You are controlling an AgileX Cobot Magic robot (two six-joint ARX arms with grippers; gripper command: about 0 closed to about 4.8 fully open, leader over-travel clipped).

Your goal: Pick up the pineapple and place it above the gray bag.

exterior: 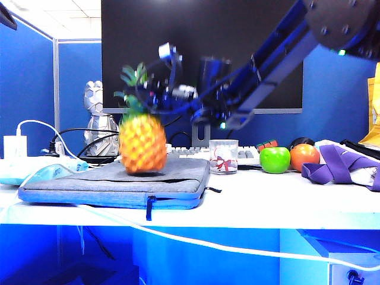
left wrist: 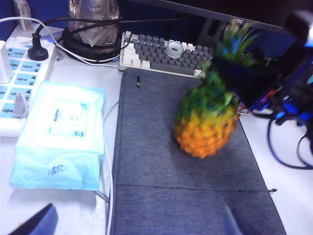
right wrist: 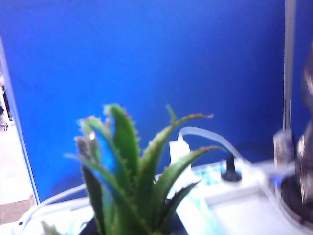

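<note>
The pineapple (exterior: 142, 142), orange-yellow with a green crown, is over the middle of the gray bag (exterior: 77, 185), tilted and blurred; I cannot tell whether its base touches the fabric. My right gripper (exterior: 159, 94) reaches across from the right and is shut on the crown. In the right wrist view the leaves (right wrist: 129, 161) fill the space at the right gripper (right wrist: 132, 229). The left wrist view shows the pineapple (left wrist: 205, 127) on the bag (left wrist: 161, 205) from above. My left gripper (left wrist: 134, 227) is held open high in front of the bag, holding nothing.
A pack of wet wipes (left wrist: 58, 142) and a power strip (left wrist: 14, 73) lie left of the bag, a keyboard (left wrist: 161, 51) behind it. To its right are a glass cup (exterior: 224, 155), a green apple (exterior: 275, 160), an orange (exterior: 304, 157) and purple straps (exterior: 338, 166). A white cable (exterior: 208, 240) hangs along the table front.
</note>
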